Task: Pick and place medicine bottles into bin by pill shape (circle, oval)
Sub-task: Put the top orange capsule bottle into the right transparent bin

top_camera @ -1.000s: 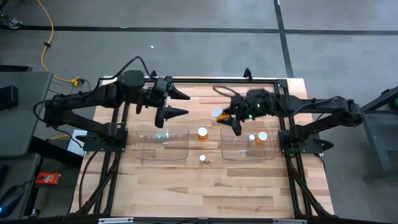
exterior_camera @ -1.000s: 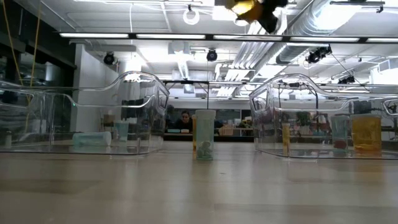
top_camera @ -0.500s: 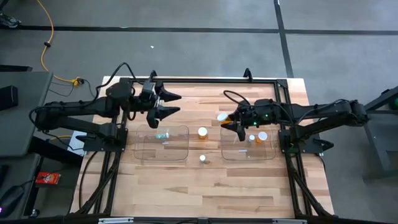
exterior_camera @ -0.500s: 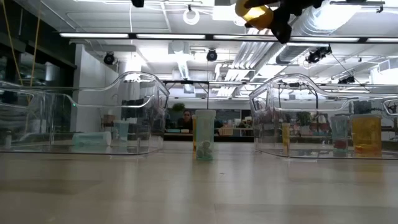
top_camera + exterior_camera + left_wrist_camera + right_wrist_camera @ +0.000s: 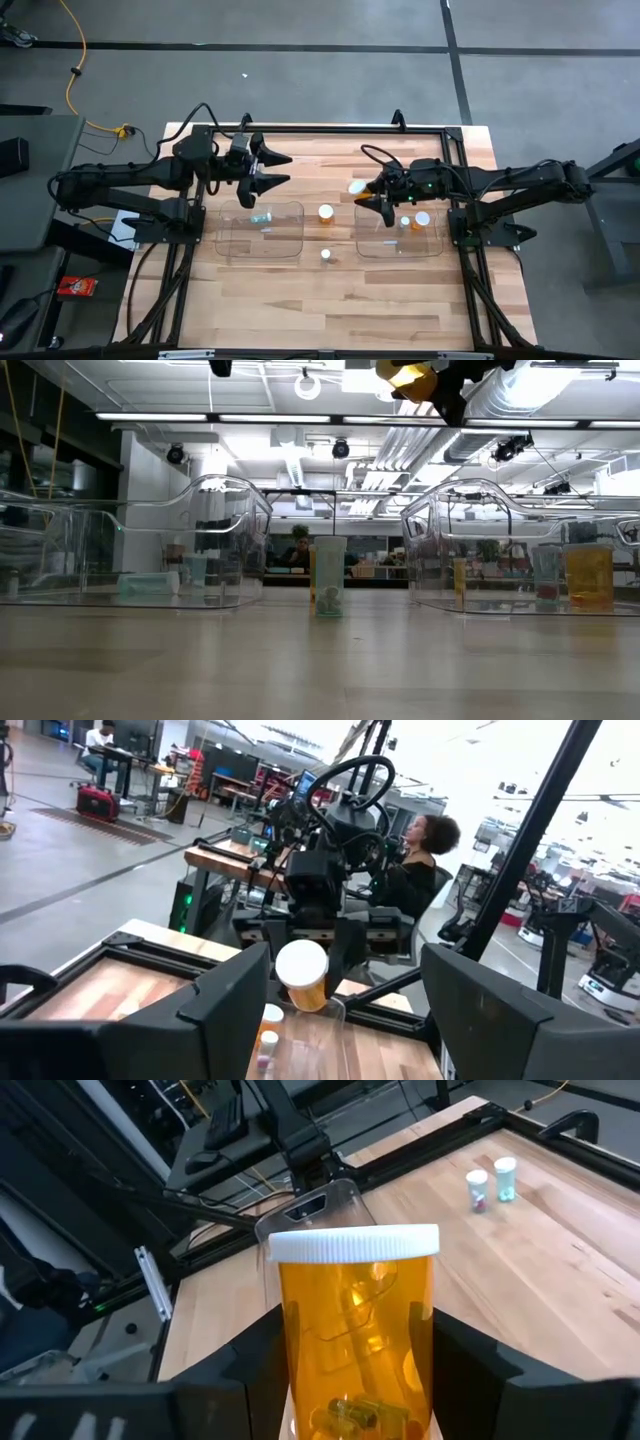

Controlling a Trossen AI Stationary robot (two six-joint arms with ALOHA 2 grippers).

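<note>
My right gripper (image 5: 366, 196) is shut on an amber bottle with a white cap (image 5: 357, 187), high above the table by the left rim of the right clear bin (image 5: 400, 246). The bottle fills the right wrist view (image 5: 355, 1330) and shows at the top of the low view (image 5: 414, 376). My left gripper (image 5: 270, 170) is open and empty, above the far edge of the left clear bin (image 5: 262, 243). An amber bottle (image 5: 326, 212) and a smaller one (image 5: 326, 255) stand on the table between the bins. My right gripper pinches the amber bottle's body (image 5: 300, 1350) between its two fingers, one on each side, below the white cap. The fingers come roughly level from the table's right side. The bottle is lifted clear of the table, cap up, with pills at its bottom.
The left bin holds a pale teal bottle lying down (image 5: 262, 218). The right bin holds two bottles (image 5: 405, 222) (image 5: 422, 218) (image 5: 392, 240). A black frame (image 5: 330, 130) runs round the table. A person sits beyond the table (image 5: 425, 860).
My right gripper has barely moved with the amber bottle, which stays lifted. My left gripper has drawn back toward the table's left edge and stays open.
</note>
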